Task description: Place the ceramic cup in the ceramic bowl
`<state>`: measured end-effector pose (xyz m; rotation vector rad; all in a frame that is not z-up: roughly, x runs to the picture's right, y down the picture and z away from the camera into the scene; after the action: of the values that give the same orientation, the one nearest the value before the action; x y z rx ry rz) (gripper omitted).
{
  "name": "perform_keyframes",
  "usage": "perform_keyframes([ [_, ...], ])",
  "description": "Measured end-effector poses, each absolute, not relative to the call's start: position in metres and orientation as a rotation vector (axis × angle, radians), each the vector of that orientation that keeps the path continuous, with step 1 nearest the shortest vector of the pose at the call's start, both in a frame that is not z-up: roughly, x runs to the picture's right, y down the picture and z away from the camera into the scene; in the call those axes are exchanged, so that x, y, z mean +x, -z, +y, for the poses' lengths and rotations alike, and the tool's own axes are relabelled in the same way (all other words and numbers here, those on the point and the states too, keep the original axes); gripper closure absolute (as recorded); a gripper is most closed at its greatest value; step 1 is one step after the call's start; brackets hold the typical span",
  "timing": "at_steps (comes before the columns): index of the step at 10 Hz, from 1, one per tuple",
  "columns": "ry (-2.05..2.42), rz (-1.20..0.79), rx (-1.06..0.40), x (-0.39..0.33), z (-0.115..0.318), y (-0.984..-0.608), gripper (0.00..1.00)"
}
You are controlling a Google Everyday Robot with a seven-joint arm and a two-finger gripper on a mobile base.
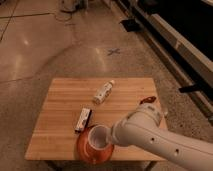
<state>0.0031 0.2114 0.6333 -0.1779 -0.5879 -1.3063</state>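
Dim, warm indoor light. Pale glare patches lie on the polished floor (30, 45) toward 10 and 11 o'clock, and the 1-to-3 o'clock region falls into deep shadow. The table (65, 100) is evenly lit. At 6 o'clock the gripper (105, 138), at the cup (98, 133) over the glossy bowl (84, 149), catches light from above.

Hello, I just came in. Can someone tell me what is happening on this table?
A one-armed robot is putting the ceramic cup into the ceramic bowl at the near edge of the wooden table. The cup is now over the bowl's inside, with the gripper at its right side, mostly hidden by the arm. A white bottle lies on its side mid-table, a white snack bar lies beside the bowl, and a small reddish item sits near the right edge.
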Motion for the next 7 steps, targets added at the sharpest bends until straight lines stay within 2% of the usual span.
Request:
perform_keyframes([
  [2, 1.323, -0.568, -0.209, -0.008, 0.212, -0.654, 0.50],
  [5, 1.370, -0.561, -0.272, -0.022, 0.221, -0.675, 0.24],
  [7, 1.392, -0.556, -0.294, -0.027, 0.224, -0.681, 0.24],
])
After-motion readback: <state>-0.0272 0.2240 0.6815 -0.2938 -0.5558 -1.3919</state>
